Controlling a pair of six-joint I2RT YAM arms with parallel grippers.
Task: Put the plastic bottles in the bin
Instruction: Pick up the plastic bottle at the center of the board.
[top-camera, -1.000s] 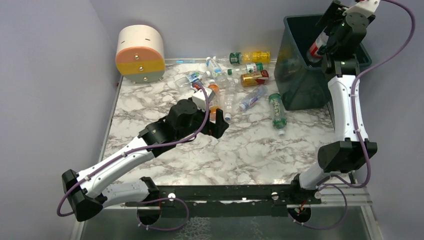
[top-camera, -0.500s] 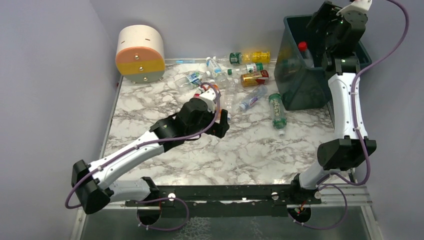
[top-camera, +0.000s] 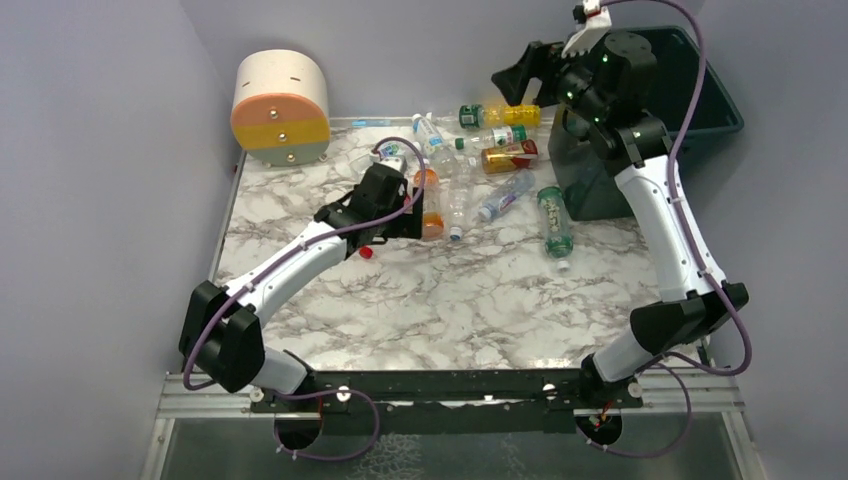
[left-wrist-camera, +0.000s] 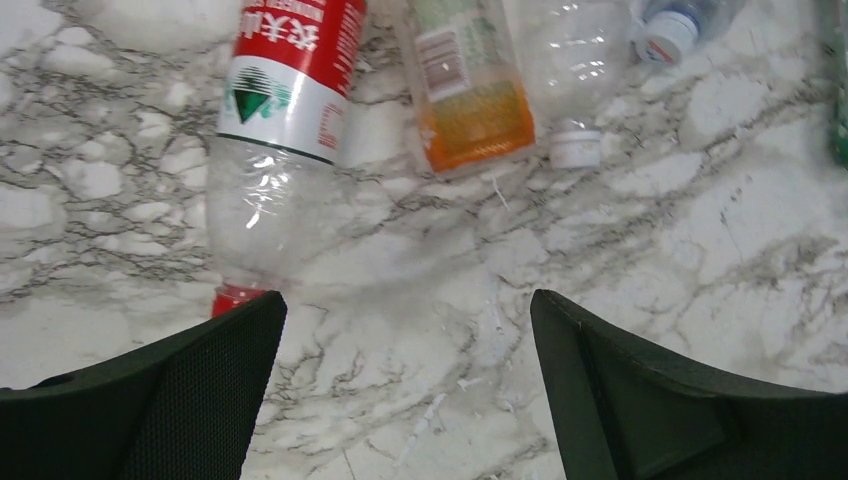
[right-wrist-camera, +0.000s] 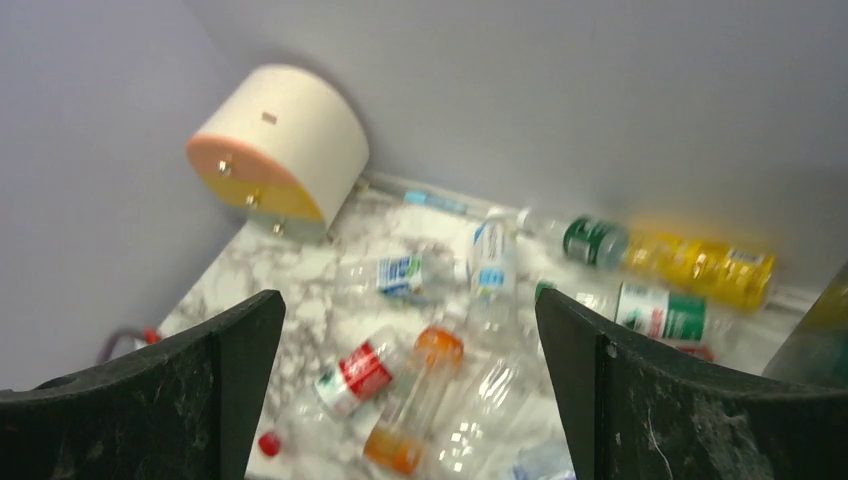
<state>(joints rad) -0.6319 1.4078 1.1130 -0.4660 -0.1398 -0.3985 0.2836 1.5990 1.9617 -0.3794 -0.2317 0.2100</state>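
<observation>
- Two arms are trading roles. Your left gripper (left-wrist-camera: 400, 300) is still at the near edge of the pile, its claw spread wide and empty.
- It is hovering over the red-labelled bottle (left-wrist-camera: 280, 130), which is lying flat just left of the orange-liquid bottle (left-wrist-camera: 470, 100). That looks like your next pick.
- Farther back, your right gripper (top-camera: 512, 78) is swinging left, away from the bin (top-camera: 725, 110), with its fingers apart and carrying nothing.
- It is no longer holding the red-capped bottle, so that one is probably sitting in the bin at the far right, while the other plastic bottles (top-camera: 505, 113) are still waiting on the table.
</observation>
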